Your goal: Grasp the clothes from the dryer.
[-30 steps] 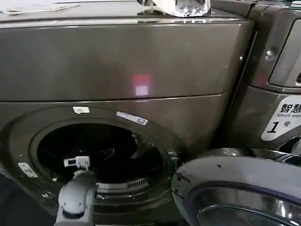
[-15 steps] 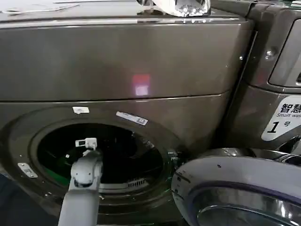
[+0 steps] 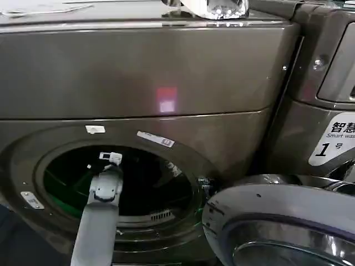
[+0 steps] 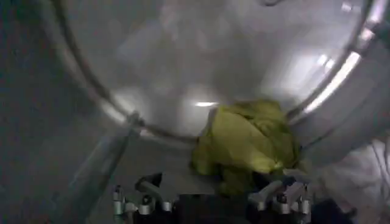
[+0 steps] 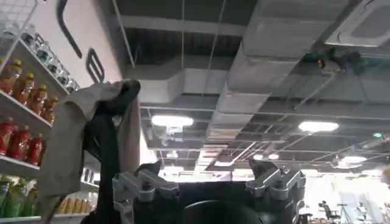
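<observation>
The dryer (image 3: 138, 105) occupies most of the head view, with its round porthole at the lower left of the frame and its grey-rimmed glass door (image 3: 277, 227) swung open at the lower right. The left arm is extended from the bottom edge of the frame up through the porthole, and its wrist is seen inside the dark drum. In the left wrist view the left gripper (image 4: 210, 198) is seen at the bottom centre with its fingers spread apart (nothing is held between them). The clothes (image 4: 247, 143) lie in the drum (image 4: 183, 55) just beyond the fingertips, at centre right of that frame: a crumpled yellow-green garment is resting against the curved metal wall, and a pale fabric (image 4: 359, 176) is visible at the right edge. In the right wrist view the right gripper (image 5: 207, 176) is pointed up toward a ceiling, at the bottom centre, with its fingers spread wide and gripping nothing; a shelf of bottles (image 5: 24, 115) stands at the left edge.
</observation>
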`<act>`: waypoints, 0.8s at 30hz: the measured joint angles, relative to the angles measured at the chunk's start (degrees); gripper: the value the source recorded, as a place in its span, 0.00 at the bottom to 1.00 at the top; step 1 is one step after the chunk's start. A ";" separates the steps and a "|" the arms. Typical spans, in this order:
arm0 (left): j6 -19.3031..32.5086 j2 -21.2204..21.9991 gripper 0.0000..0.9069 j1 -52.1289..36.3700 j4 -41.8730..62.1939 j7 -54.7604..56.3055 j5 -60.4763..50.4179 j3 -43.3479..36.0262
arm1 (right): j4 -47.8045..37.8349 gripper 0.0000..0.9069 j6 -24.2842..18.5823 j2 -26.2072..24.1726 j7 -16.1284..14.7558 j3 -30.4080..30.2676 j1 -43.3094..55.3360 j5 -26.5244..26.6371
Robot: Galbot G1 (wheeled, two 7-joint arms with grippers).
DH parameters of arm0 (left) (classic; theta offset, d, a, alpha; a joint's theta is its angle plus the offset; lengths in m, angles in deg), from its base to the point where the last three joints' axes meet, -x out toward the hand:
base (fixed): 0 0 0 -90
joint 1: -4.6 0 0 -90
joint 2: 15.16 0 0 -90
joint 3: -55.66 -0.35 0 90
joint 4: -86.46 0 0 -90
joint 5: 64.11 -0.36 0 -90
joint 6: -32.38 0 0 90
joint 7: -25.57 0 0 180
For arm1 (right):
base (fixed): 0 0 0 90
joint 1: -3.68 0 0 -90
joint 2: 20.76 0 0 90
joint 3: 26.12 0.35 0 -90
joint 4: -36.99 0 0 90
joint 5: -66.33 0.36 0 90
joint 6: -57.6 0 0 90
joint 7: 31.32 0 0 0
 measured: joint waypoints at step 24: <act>32.21 -0.59 1.00 -14.60 14.60 -36.44 -49.17 -0.56 | 0.02 1.00 -0.20 -0.41 -0.33 -0.39 -0.36 0.04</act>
